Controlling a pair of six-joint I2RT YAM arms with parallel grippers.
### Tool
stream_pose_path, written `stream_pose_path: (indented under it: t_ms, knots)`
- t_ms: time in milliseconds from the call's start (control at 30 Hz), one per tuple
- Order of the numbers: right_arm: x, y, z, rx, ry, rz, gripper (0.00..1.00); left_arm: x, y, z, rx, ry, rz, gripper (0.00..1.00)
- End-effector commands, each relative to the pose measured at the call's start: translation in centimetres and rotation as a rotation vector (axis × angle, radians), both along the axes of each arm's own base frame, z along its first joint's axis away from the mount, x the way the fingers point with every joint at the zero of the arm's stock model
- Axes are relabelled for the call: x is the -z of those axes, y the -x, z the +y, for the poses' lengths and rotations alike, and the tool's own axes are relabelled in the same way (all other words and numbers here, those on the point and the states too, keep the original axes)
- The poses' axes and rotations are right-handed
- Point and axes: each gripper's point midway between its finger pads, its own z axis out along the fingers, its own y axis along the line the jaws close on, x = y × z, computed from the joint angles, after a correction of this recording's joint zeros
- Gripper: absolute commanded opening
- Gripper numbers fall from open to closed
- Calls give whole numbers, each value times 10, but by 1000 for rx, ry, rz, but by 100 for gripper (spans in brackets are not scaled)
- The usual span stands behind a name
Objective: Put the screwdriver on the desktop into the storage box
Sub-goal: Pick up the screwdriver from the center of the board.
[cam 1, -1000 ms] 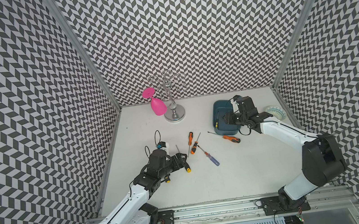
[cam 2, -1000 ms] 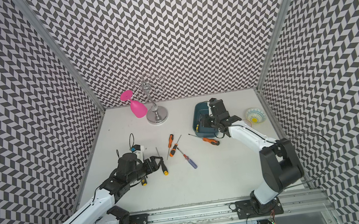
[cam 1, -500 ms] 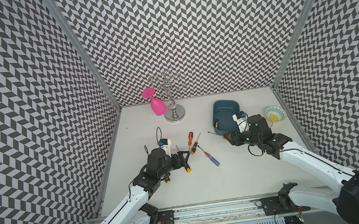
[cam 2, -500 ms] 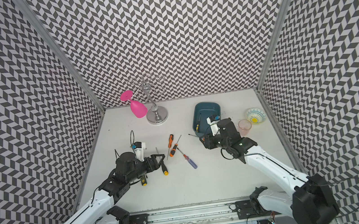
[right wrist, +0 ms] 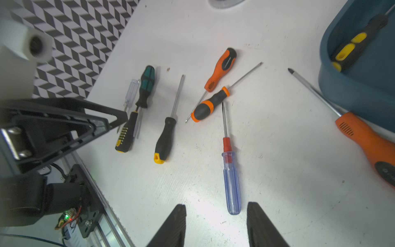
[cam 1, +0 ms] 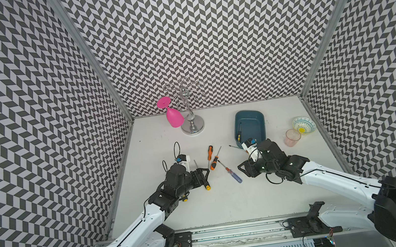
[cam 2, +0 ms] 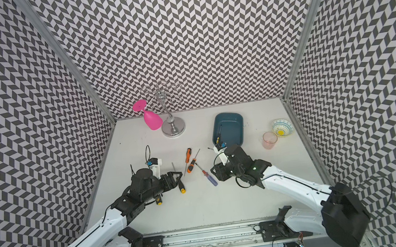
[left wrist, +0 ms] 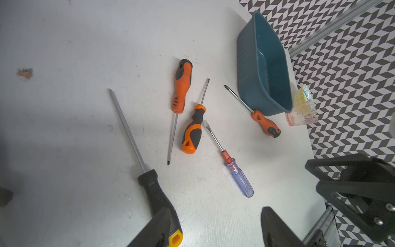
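The teal storage box (cam 1: 254, 122) stands at the back right of the white desktop (cam 1: 228, 203), and a black-and-yellow screwdriver (cam 1: 238, 134) lies inside it. My left gripper (left wrist: 215, 226) is open, one finger well above the handle of a black screwdriver with a yellow end (left wrist: 159, 201). My right gripper (right wrist: 215, 213) is open too, well above the desktop, with nothing between its fingers; a clear blue-handled screwdriver (right wrist: 232, 184) lies on the desktop. In both top views that blue screwdriver (cam 1: 233, 176) (cam 2: 210, 178) lies between the two grippers.
Two orange-and-black screwdrivers (cam 1: 210, 152) (cam 1: 214, 162) lie mid-table, another orange one (left wrist: 265, 123) beside the box. Several more screwdrivers (right wrist: 136, 107) lie under my left arm. A chrome stand (cam 1: 193, 126) carries a pink glass (cam 1: 173, 115). A pink cup (cam 1: 292, 137) and a patterned bowl (cam 1: 302, 124) sit right.
My right gripper has left the storage box and come forward and left, toward the blue-handled screwdriver. My left gripper has narrowed a little beside the black screwdriver.
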Motion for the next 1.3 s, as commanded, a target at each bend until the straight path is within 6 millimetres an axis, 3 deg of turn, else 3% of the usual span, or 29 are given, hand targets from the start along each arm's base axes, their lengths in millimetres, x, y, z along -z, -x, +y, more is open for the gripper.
stream_pose_path:
  t_ms: [0, 300, 833, 1267]
  knots:
    - [18, 0, 5, 8, 71, 9, 49, 9, 3, 9, -43, -26, 17, 70]
    - [63, 4, 16, -1, 247, 60, 47, 17, 6, 11, -45, -35, 35, 70]
    - [87, -12, 28, 26, 411, 25, 44, 23, 8, 12, -49, -32, 49, 70]
    - [104, -9, 28, 16, 483, 27, 35, 26, 9, 12, -47, -35, 52, 71]
